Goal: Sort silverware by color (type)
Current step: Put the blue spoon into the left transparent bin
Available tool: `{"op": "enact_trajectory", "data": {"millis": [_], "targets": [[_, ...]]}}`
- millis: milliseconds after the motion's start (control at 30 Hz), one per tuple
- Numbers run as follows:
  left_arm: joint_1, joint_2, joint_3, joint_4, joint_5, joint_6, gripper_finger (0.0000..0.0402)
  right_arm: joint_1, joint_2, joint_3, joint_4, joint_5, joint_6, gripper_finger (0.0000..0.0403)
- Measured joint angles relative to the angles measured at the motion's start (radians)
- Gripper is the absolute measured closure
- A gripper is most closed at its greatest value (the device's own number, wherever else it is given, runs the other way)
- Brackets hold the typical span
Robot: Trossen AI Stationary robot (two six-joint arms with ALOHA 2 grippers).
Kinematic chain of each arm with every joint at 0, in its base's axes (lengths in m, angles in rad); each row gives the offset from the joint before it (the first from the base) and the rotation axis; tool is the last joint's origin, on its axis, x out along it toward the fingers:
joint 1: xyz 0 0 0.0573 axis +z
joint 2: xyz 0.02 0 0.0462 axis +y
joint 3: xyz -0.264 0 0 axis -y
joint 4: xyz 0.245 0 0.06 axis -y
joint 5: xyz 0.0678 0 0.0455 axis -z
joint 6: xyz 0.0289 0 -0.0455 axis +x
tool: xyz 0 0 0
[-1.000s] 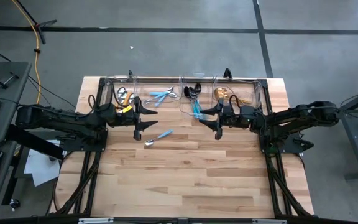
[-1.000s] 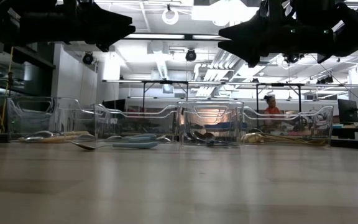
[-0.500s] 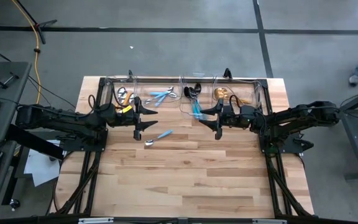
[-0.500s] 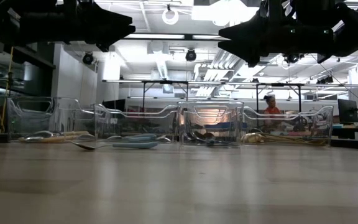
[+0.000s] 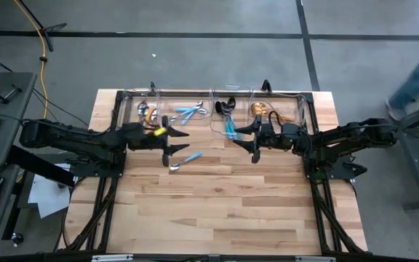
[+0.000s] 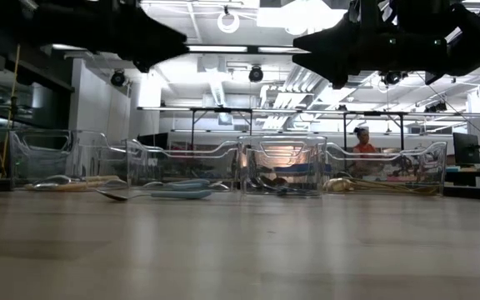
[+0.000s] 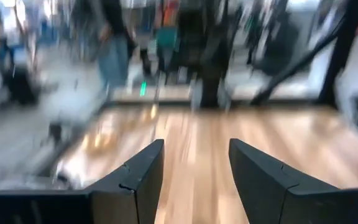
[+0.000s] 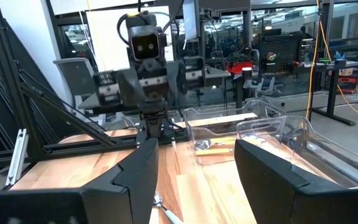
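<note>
One spoon [image 5: 185,159] with a silver head and a light-blue handle lies flat on the wooden table [image 5: 217,211], also seen in the low view [image 6: 152,194] and in the right wrist view [image 8: 164,208]. The other silverware lies in clear bins at the far edge: orange-handled [image 5: 145,113], light-blue [image 5: 189,111], black with blue [image 5: 228,116] and gold [image 5: 264,110]. My left gripper [image 5: 179,143] hovers level and open just above and to the far left of the loose spoon. My right gripper [image 5: 242,142] hangs open and level, facing the left one.
The row of clear bins [image 6: 282,171] spans the table's far edge. The near half of the table holds bare wood. A person's legs [image 5: 413,80] pass on the floor beyond the right edge. The left arm [image 8: 145,74] shows in the right wrist view.
My left gripper has swung a little toward the table's right and near side, closer above the loose spoon, and has stayed open. The spoon has not moved. A person walks past on the floor at the right.
</note>
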State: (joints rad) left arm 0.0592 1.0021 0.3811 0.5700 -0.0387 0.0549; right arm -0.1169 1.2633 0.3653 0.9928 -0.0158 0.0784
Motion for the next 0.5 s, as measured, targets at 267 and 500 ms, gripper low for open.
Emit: {"op": "enact_trajectory", "data": {"millis": [267, 500], "targets": [[-0.078, 0.214, 0.280, -0.528, -0.136, -0.196, 0.0229, 0.000, 0.000, 0.000, 0.000, 0.000, 0.000, 0.0206], [-0.085, 0.409, 0.372, -0.712, -0.153, -0.313, 0.0229, 0.000, 0.000, 0.000, -0.001, 0.000, 0.000, 0.0206]]}}
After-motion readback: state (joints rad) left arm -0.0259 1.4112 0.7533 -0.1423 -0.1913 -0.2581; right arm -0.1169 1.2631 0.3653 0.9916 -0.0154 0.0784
